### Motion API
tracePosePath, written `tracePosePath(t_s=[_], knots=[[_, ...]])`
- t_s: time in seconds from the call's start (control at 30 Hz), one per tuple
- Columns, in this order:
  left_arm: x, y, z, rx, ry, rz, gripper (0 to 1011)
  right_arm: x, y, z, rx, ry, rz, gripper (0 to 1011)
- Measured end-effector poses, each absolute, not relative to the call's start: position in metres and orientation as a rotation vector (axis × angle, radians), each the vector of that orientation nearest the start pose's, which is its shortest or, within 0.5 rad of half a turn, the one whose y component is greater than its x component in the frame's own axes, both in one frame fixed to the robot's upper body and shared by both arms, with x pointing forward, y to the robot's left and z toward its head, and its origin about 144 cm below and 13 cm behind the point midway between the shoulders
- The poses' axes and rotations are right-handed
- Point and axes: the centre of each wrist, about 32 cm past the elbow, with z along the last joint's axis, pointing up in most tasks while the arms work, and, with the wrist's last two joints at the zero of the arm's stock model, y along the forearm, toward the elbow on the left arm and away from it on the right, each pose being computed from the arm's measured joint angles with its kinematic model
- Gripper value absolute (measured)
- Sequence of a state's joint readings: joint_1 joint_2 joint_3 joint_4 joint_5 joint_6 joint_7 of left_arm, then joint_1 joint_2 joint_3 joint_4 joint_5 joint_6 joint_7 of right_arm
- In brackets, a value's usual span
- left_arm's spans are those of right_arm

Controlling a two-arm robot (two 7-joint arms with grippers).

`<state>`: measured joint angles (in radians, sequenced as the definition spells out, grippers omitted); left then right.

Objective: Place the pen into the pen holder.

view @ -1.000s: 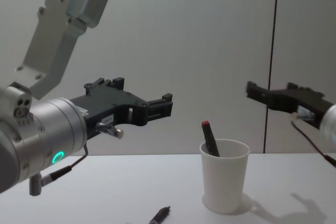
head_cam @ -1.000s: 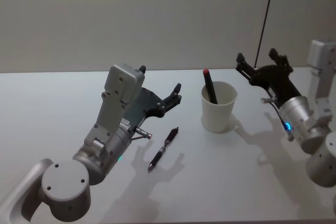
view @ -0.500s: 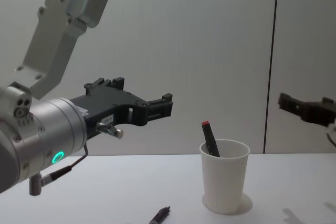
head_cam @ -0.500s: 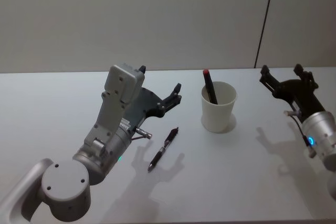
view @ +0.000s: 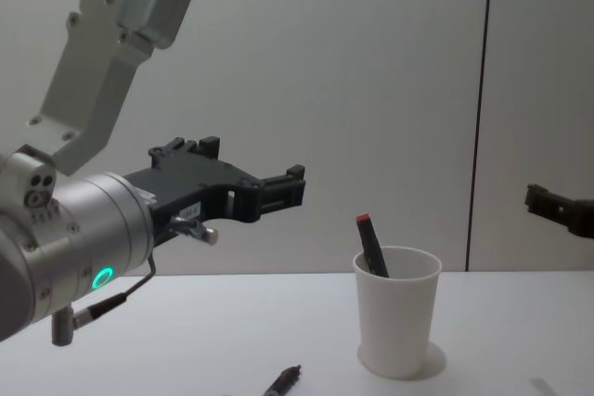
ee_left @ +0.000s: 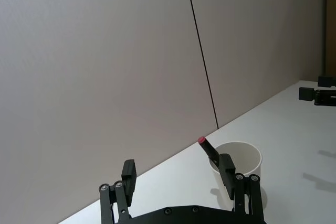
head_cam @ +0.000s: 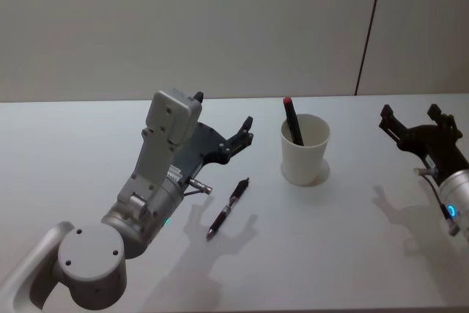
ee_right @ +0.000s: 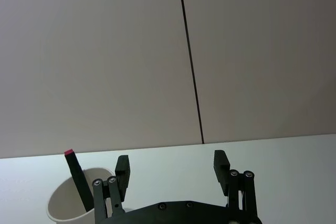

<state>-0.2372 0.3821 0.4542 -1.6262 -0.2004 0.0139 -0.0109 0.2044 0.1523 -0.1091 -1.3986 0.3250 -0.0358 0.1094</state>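
Left gripper wide open, one pen lying by the pen holder

Left gripper (ee_left: 177,167) hangs in the air to the left of the pen holder (head_cam: 304,155), up above the table (head_cam: 344,254). Its two black fingers (ee_left: 128,170) are spread far apart and there is nothing between them. They point toward the pen holder but do not touch it.

The right gripper (head_cam: 410,115) is on the other side of the pen holder, well apart from it. Its fingers are spread wide too, and it holds nothing.

The pen holder is a white paper cup standing upright on the table. A pen with a red top (head_cam: 292,117) stands inside it. That pen leans to the left side of the cup, and its red end sticks up over the rim.

A second one, the dark pen (head_cam: 228,209), lies flat on the table. It is to the left of the pen holder and nearer to the robot, close by but not touching it. One end points toward the pen holder. The left gripper is higher up than this pen and does not touch it.
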Motion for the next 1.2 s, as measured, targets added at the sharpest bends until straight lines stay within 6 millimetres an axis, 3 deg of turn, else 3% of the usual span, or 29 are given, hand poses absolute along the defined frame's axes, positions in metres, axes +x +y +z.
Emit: tracePosePath(t_s=[0.63, 1.2], knots=[[0.493, 0.199, 1.205, 0.063, -0.253, 1.124, 1009, 0.509, -0.252, 1.158, 0.138, 0.084, -1.391, 1002], [0.502, 0.204, 1.209, 0.113, -0.102, 1.122, 1009, 0.507, -0.253, 1.158, 0.133, 0.085, -1.395, 1002]])
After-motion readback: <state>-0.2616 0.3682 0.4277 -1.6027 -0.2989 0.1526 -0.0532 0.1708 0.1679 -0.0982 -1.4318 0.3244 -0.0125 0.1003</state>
